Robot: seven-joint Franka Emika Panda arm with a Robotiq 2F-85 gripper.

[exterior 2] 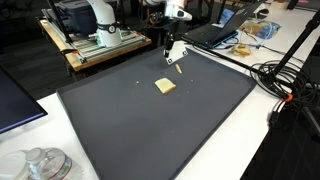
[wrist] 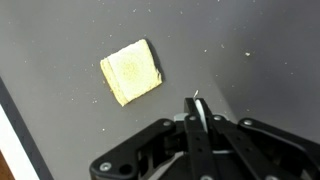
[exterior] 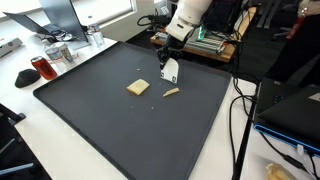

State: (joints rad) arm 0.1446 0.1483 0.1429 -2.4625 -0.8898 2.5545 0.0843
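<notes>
A pale yellow square slice (exterior: 138, 88) (exterior 2: 165, 86) (wrist: 131, 71) lies flat on the black mat (exterior: 110, 130) (exterior 2: 150, 130). A small yellowish strip (exterior: 171, 93) lies on the mat just beside it. My gripper (exterior: 168, 62) (exterior 2: 175, 50) (wrist: 198, 118) hangs just above the mat's far part, next to the slice. It is shut on a thin flat white object (exterior: 171, 71) (wrist: 197, 108). In the wrist view that object shows edge-on between the fingers, its tip clear of the slice. What the white object is cannot be made out.
Beyond the mat's left edge stand a red can (exterior: 40, 68) and a glass jar (exterior: 62, 52). A laptop (exterior: 290, 110) and cables (exterior: 240, 110) (exterior 2: 285, 85) lie off the right side. A wooden bench with equipment (exterior 2: 100, 45) sits behind. Clear containers (exterior 2: 40, 165) stand near one corner.
</notes>
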